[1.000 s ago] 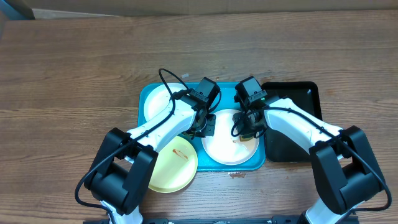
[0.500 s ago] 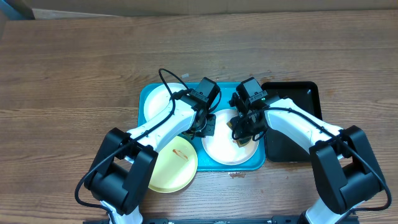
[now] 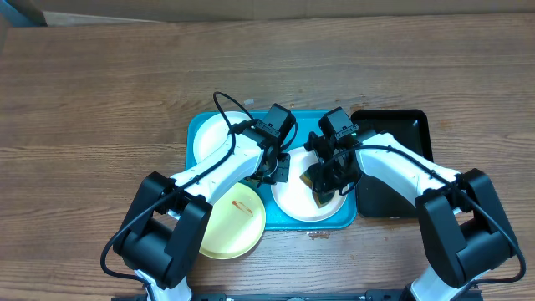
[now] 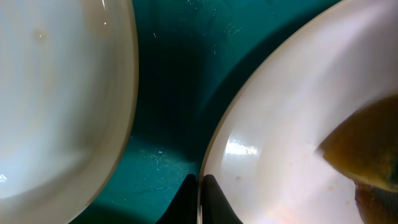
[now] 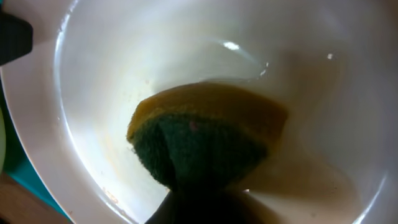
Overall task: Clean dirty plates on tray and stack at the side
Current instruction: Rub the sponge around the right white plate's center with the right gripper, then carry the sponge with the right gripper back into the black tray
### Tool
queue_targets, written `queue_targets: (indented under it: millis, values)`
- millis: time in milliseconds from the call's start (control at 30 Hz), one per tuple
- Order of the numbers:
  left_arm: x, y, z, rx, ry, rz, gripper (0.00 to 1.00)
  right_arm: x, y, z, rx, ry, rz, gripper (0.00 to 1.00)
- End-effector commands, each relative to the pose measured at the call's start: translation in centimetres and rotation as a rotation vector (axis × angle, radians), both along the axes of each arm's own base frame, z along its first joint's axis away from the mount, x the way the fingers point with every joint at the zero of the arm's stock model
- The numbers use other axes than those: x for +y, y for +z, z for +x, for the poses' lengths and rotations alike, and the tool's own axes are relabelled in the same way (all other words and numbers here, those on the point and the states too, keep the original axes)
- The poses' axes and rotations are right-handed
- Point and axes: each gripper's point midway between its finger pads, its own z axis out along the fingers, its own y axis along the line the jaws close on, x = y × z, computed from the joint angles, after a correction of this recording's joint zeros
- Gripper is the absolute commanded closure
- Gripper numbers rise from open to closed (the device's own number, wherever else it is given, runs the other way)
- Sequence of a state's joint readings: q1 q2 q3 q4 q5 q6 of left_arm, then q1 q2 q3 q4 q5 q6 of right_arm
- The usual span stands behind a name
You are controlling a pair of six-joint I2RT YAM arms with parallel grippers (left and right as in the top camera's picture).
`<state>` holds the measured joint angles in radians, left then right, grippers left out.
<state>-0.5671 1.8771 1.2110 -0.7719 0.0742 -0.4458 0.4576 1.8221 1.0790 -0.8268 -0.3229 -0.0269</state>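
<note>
The left gripper (image 4: pixel 200 199) pinches the rim of a white plate (image 4: pixel 280 124), a yellow sponge (image 4: pixel 367 149) resting on it. A second plate (image 4: pixel 56 93) lies apart across bare tray (image 4: pixel 174 74) floor

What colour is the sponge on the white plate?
Yellow with a dark green scouring side; the sponge shows best in the right wrist view.

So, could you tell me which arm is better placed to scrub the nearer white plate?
Right. The right gripper is shut on the sponge, which rests on that white plate; the left gripper is shut on the plate's rim, steadying it.
</note>
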Motion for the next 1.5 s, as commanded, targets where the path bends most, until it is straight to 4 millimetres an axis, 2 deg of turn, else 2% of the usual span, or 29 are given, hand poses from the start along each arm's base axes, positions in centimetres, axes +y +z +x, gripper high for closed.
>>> queue_targets:
  millis: [0,133,400,633,933,1100,1233,1467]
  values:
    - [0.1,-0.2,0.7,-0.010,0.022,0.008,0.95,1.0,1.7,0.6,0.013,-0.007,0.085,0.93]
    - [0.1,-0.2,0.6,-0.008,0.022,0.009,0.96,2.1,4.5,2.2,0.018,-0.018,0.215,0.95]
    - [0.1,-0.2,0.6,-0.006,0.022,0.011,0.96,2.6,6.5,2.6,0.072,-0.060,0.364,0.96]
    - [0.1,-0.2,0.6,-0.007,0.022,0.010,0.96,3.6,5.6,1.7,0.081,-0.042,0.446,0.96]
    - [0.1,-0.2,0.6,-0.007,0.022,0.010,0.96,3.9,3.3,-0.1,0.093,-0.036,0.524,0.96]
    - [0.1,-0.2,0.6,-0.007,0.022,0.010,0.95,3.7,2.9,0.0,0.080,-0.037,0.519,0.96]
    - [0.1,-0.2,0.6,-0.007,0.022,0.010,0.95,3.3,2.3,0.6,0.085,-0.102,0.470,0.96]
    - [0.2,-0.2,0.5,-0.004,0.022,0.012,0.96,3.3,2.1,0.4,0.096,-0.113,0.467,0.96]
